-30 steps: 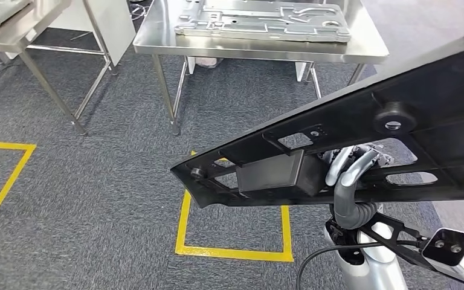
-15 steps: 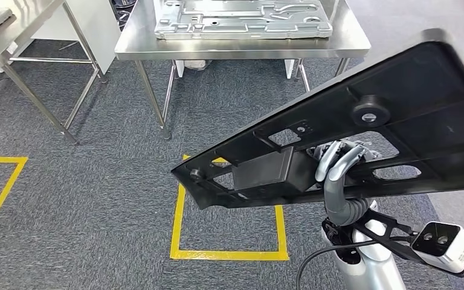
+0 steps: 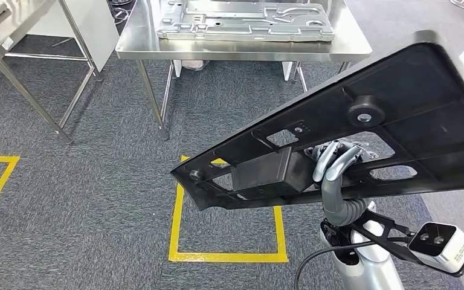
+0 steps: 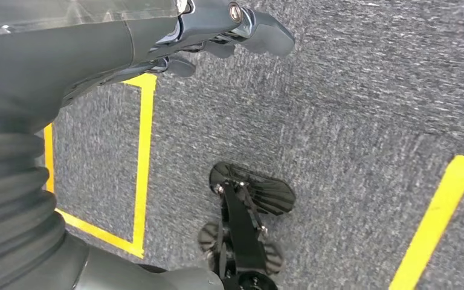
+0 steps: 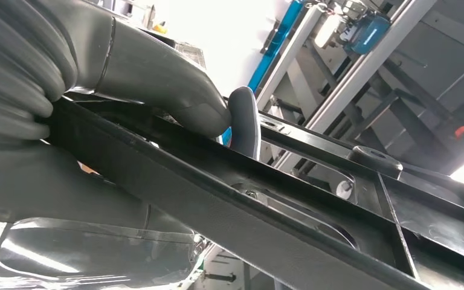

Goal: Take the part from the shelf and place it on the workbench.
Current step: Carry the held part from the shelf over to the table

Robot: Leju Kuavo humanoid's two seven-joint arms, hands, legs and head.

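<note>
Ahead, steel counter (image 3: 241, 48), a metal plate (image 3: 244, 21) at its middle. Black panel part (image 3: 362, 127), long axis slanting toward it, clasped by the right robot hand (image 3: 337, 160); left robot hand (image 4: 229, 27) hangs empty, its fingers extended.

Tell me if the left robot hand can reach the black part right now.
Probably not yet: the left robot hand hangs low over the carpet, empty, while the right robot hand grips the black part raised on the other side.
</note>
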